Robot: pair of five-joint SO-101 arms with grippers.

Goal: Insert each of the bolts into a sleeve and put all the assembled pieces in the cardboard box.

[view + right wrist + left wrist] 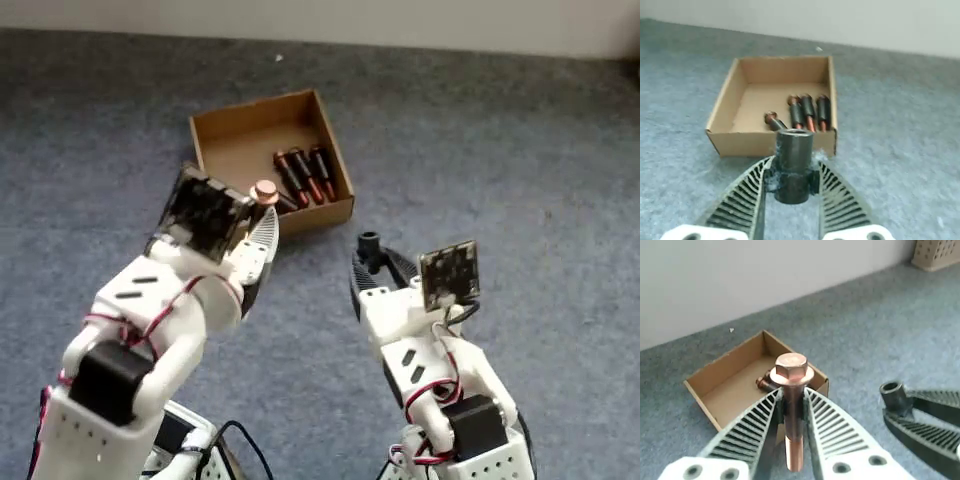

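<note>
Both near the cardboard box (255, 105): left gripper (792, 395) clenched on a copper bolt (794, 375), right gripper (793, 165) on a black sleeve (794, 150), assembled pieces (807, 112) inside.

On the carpet (520, 150), toward the far side, the cardboard box (240, 150). Inside, along the right wall, three assembled pieces (305, 175) side by side; just left of them, by the near wall, a fourth, slanted. Over the box's near wall, the left pincer (792, 395), with the bolt (794, 372) clamped in it, head up. Nearer and to the right, apart from the box, the right pincer (792, 162), with the sleeve (794, 147) between its fingers.
</note>
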